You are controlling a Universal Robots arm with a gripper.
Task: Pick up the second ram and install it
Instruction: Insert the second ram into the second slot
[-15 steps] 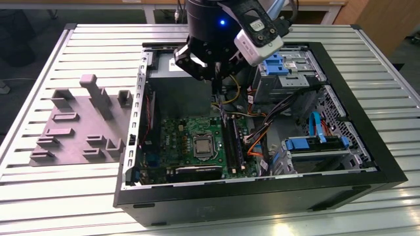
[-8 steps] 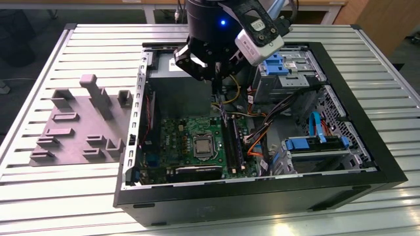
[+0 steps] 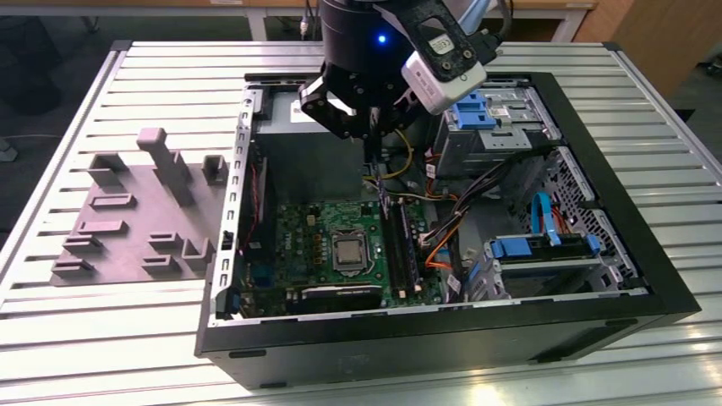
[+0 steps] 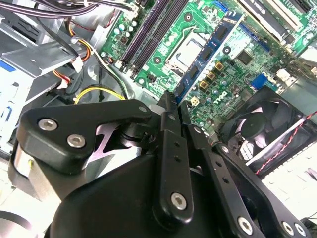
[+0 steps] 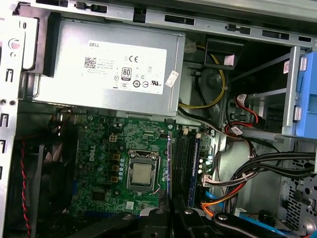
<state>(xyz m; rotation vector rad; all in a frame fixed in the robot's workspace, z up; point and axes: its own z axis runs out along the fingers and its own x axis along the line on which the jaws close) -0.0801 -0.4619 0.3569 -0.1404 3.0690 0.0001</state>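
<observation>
My gripper [image 3: 368,134] hangs inside the open computer case, above the far end of the motherboard [image 3: 327,241]. Its fingers [image 4: 168,114] are shut on the second ram [image 4: 210,52], a thin blue-green stick seen edge-on. In the exterior view the second ram [image 3: 370,159] points straight down from the fingers. Its lower end is a little above the board. The long black slot rails [image 3: 402,245] lie just towards the exterior view's right of it. In the first wrist view the second ram [image 5: 194,171] runs along those slot rails [image 5: 181,163], out from the gripper [image 5: 177,212].
The case walls [image 3: 239,211] close in the board on all sides. A grey power supply [image 5: 104,64] sits at the far end. A bundle of cables [image 3: 451,211] and blue drive bays [image 3: 539,249] are to the exterior view's right. A grey holder block plate [image 3: 135,224] lies outside the case.
</observation>
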